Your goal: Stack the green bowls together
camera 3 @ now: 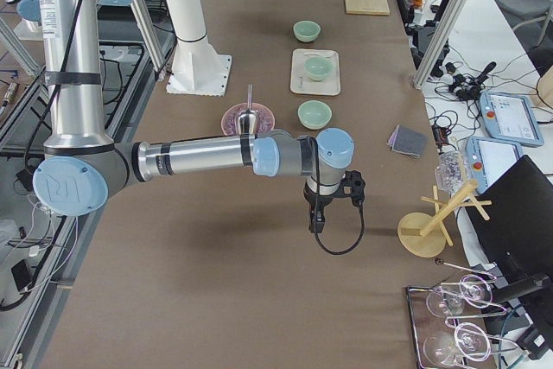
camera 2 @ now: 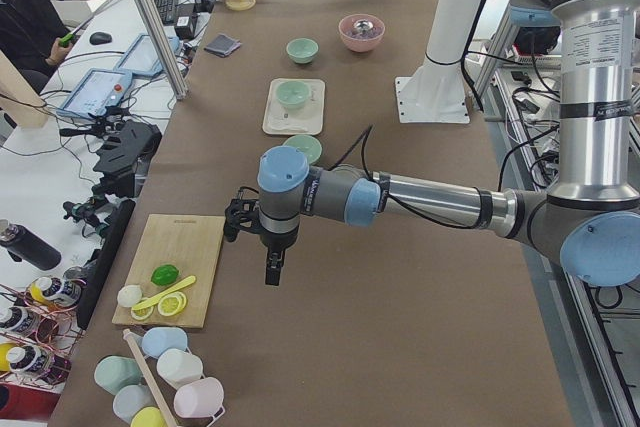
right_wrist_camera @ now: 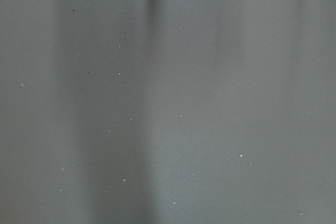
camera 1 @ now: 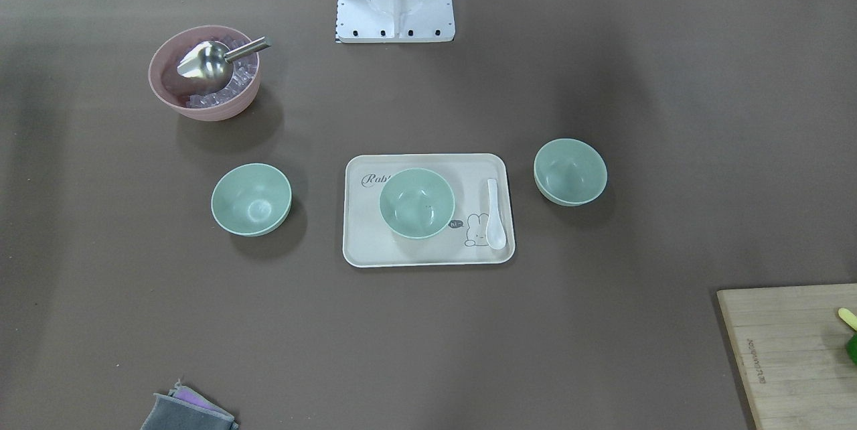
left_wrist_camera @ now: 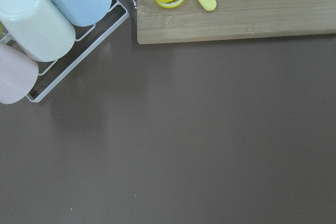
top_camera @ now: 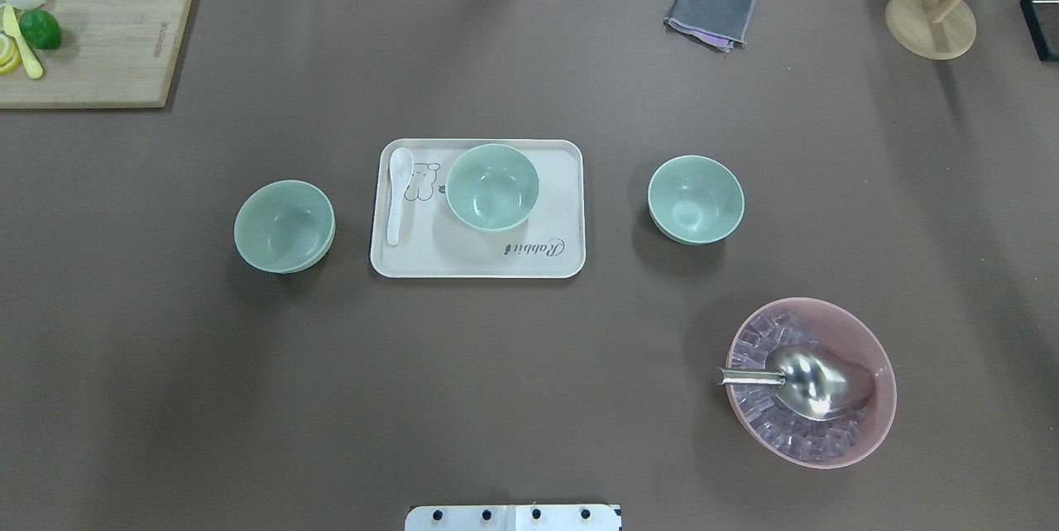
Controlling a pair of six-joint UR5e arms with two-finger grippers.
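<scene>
Three pale green bowls stand in a row across the table. One bowl (top_camera: 284, 226) is on the left. The middle bowl (top_camera: 492, 186) sits on a cream tray (top_camera: 563, 258). The third bowl (top_camera: 695, 199) is on the right. All are apart and upright. My left gripper (camera 2: 272, 275) hangs over the table near the cutting board, far from the bowls. My right gripper (camera 3: 316, 224) hangs over bare table at the other end. Both show only in the side views, so I cannot tell whether they are open or shut.
A white spoon (top_camera: 397, 193) lies on the tray. A pink bowl (top_camera: 877, 423) with ice cubes and a metal scoop (top_camera: 815, 382) stands front right. A cutting board (top_camera: 99, 43) with lemon and lime, a grey cloth (top_camera: 710, 11) and a wooden stand (top_camera: 931, 18) line the far edge.
</scene>
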